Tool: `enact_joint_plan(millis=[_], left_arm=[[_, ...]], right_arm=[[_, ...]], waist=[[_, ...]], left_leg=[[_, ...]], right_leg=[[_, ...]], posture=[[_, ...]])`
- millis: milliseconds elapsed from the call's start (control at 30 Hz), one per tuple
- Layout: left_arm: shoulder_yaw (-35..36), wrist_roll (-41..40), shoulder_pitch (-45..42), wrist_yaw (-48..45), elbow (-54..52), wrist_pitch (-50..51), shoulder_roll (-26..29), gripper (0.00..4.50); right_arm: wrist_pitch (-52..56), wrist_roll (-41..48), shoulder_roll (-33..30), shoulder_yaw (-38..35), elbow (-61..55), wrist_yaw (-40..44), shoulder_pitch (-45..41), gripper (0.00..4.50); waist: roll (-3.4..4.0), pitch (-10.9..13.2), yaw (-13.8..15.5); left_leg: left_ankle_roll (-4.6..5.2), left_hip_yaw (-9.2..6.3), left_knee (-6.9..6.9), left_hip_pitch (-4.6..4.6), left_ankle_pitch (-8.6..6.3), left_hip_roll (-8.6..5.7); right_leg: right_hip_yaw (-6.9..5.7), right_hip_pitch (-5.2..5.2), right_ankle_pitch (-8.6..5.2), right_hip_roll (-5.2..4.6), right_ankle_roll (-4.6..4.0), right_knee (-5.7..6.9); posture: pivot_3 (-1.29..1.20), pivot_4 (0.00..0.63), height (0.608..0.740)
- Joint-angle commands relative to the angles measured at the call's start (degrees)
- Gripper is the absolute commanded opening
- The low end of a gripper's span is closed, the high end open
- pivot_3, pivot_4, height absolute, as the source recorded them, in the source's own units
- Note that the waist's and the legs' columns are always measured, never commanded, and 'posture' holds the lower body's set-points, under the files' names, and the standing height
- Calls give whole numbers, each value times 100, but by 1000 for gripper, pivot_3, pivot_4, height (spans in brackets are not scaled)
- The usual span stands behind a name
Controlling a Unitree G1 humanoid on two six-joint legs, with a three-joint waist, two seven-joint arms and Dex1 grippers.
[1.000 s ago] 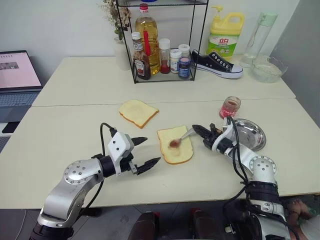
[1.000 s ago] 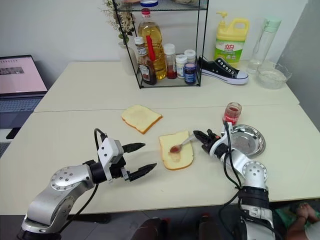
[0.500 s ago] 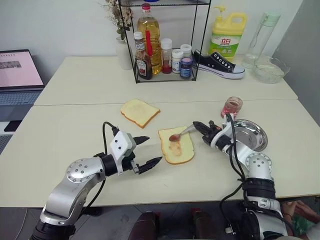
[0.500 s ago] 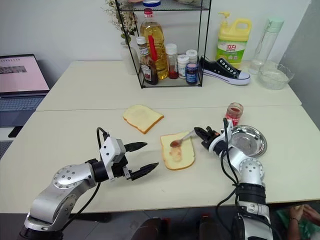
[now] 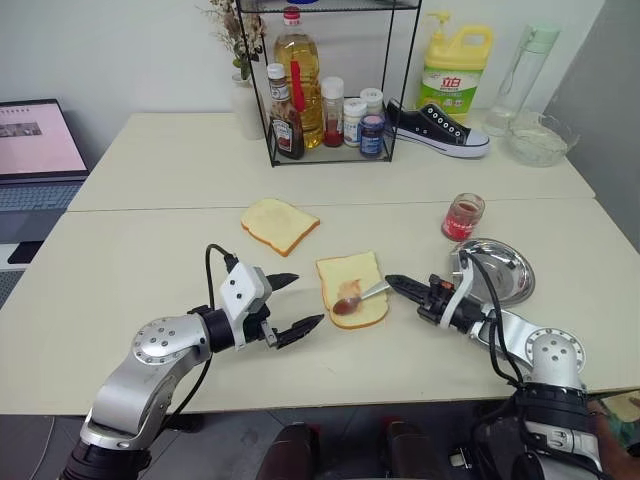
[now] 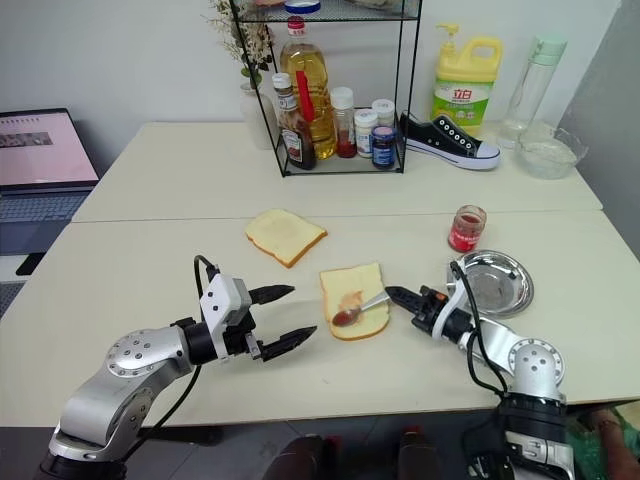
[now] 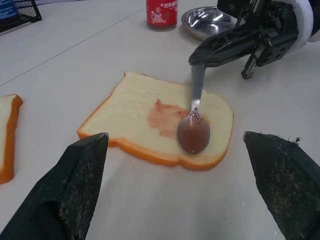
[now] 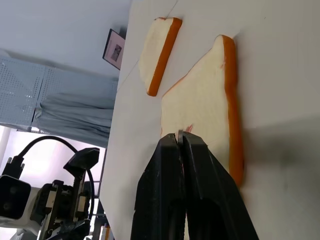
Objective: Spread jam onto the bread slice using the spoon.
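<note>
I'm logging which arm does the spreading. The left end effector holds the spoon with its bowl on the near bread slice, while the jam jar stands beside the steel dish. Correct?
One thing is wrong: the right end effector holds the spoon, as the left eye view shows; the left end effector hangs open beside the bread slice. The bowl does rest on that slice, and the jam jar stands beside the steel dish.

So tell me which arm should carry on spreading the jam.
The right. Its gripper is shut on the spoon, whose red-smeared bowl sits on the bread slice beside a thin jam smear. The left gripper hangs open and empty beside the slice.
</note>
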Motion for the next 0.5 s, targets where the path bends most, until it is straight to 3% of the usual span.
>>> enact_joint_plan(millis=[33,267,400,500], left_arm=[[93,17,-11,29,-141,-101,22,4500],[-103,-61,-507,-249,-174,31,151,4500],[-449,-257,-1355,-803,-31,302,273,4500],[-923,24,-1935,-1295,322,93,330,4500]], right_arm=[[91,264,-142,-140,-214,67,36,53],[-180,1307,-337,-718,-882,-814,-27,53],[-708,2207,-767,-1169,-1552,-1693,276,53],[-1172,2603,-1157,-1478,-1936,-2236,664,53]], waist=[[0,0,0],[-2,2,12],[-5,4,38],[-6,5,52]], left_leg=[[0,0,0,0,0,0],[0,-1,1,-4,0,-1],[0,-2,5,-7,0,-6],[0,2,4,-9,0,-9]], right_leg=[[0,0,0,0,0,0],[-1,-1,0,0,0,1],[-4,2,0,-2,1,-2],[-5,4,0,-2,2,-6]], posture=[[0,150,740],[0,150,740],[0,150,740],[0,150,740]])
